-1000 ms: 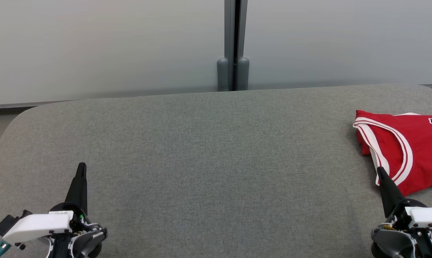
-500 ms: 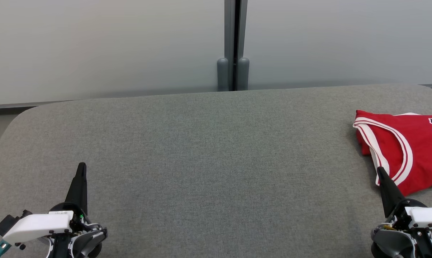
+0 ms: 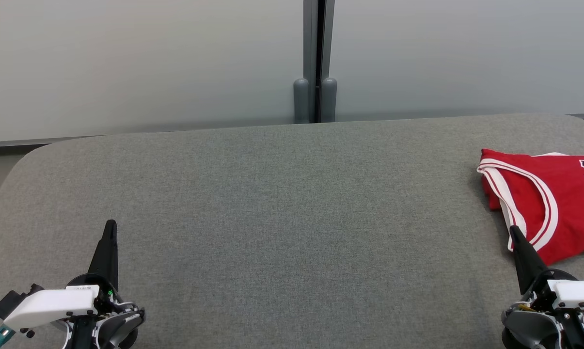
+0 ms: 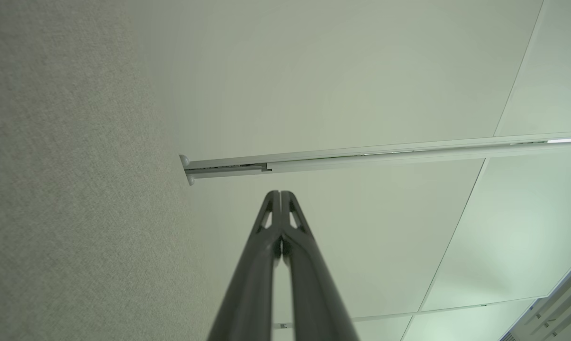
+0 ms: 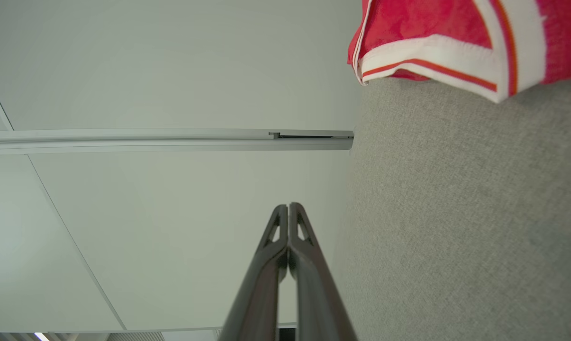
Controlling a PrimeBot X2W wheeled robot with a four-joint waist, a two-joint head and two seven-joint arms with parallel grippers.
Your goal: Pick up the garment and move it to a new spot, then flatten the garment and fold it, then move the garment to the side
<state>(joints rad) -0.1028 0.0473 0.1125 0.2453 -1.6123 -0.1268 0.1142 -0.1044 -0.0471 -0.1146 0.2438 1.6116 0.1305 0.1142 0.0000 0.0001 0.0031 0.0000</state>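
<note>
Red jersey cloth with white banding: the garment (image 3: 548,203) lies at 3 o'clock in the head view, on the grey fabric-covered table (image 3: 292,218), running off the picture's right edge. It looks light, thin and limp, likely a little slick, and not at all fragile. It will sag and slide out of shape if lifted by a single point. The doubled trim (image 3: 495,186) along the armhole or neck looks like the firmest place to pinch, best taken at two spread points so the layers stay together.

The left hand (image 3: 110,227) sits at 7 o'clock, well apart from the garment, with its fingers pressed together and nothing between them. The right hand (image 3: 513,230) is at 4 o'clock, its fingers likewise together and empty.

From the head camera, the right fingertip seems to overlap the garment's near edge. The right wrist view settles that: the garment (image 5: 408,28) lies at 1 o'clock, ahead and off to one side, with bare table between it and the hand. That view also shows the stitched edge and its layers up close. The left wrist view gives table and wall panels (image 4: 361,71).
</note>
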